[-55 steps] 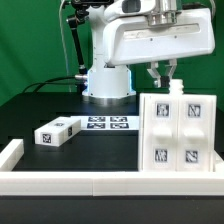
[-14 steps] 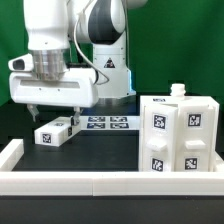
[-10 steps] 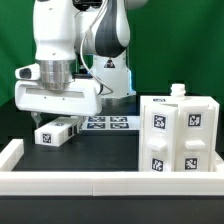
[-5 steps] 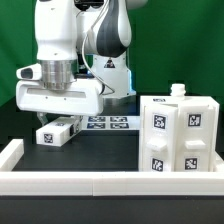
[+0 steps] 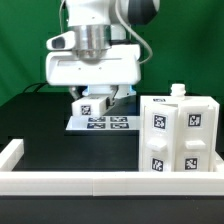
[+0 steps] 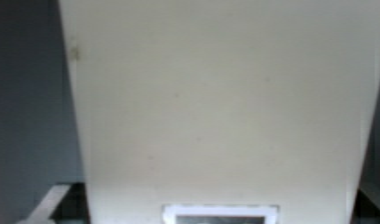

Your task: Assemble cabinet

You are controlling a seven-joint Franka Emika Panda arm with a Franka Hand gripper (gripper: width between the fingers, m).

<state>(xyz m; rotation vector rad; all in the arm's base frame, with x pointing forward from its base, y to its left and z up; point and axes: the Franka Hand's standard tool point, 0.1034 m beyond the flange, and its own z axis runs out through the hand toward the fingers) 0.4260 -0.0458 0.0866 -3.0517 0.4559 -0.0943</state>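
Gripping the block [image 5: 88,107] [image 6: 222,100], the claw [image 5: 98,98] is clamped on it in the air, just above the marker board [image 5: 105,125] and clear of the dark surface [image 5: 30,120]. The block's long axis seems roughly level, with a tagged end toward the exterior camera. The cabinet body [image 5: 180,135] stands upright at the exterior view's right, near but apart.

No legible text; fiducial tags [image 5: 158,121] on cabinet [image 5: 178,142].
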